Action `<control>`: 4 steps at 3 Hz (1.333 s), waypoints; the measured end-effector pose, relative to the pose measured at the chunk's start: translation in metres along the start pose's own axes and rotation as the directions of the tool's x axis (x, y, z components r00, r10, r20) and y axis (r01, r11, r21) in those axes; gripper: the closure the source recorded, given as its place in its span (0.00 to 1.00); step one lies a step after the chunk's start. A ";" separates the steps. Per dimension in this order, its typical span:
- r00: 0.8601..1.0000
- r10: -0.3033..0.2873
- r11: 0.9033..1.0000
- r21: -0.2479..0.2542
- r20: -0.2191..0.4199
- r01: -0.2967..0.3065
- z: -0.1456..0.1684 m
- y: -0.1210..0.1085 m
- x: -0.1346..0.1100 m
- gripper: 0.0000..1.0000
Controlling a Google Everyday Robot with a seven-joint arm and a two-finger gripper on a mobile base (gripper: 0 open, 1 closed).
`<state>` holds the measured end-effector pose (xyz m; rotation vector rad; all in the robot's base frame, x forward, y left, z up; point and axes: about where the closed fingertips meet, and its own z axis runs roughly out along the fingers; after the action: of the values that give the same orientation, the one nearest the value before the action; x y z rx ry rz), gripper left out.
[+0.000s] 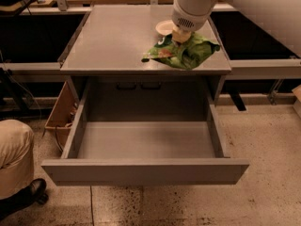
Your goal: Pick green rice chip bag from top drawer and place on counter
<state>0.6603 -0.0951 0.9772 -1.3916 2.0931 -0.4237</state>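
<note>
The green rice chip bag (183, 52) is crinkled and glossy and hangs from my gripper (180, 36), over the front right part of the grey counter (113, 36). I cannot tell whether the bag touches the counter. The gripper is shut on the bag's top and is at the end of my white arm (221, 1), which comes in from the upper right. The top drawer (146, 140) is pulled wide open below the counter and nothing lies in it.
A small pale bowl (164, 27) sits on the counter behind the bag, partly hidden by the arm. A brown wooden box (61, 112) stands left of the drawer. A person's tan trouser leg (14, 154) and dark shoe are at the lower left.
</note>
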 end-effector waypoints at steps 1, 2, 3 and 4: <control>0.997 -0.045 0.998 0.034 0.058 0.043 0.002 -0.032 -0.040 1.00; 0.992 -0.065 0.998 0.022 0.112 0.063 0.017 -0.042 -0.071 1.00; 0.981 -0.072 0.997 0.000 0.182 0.073 0.040 -0.040 -0.101 1.00; 0.958 -0.062 0.997 -0.034 0.280 0.075 0.079 -0.032 -0.135 1.00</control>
<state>0.7717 0.0193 0.9727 -1.4605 1.8398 -0.1947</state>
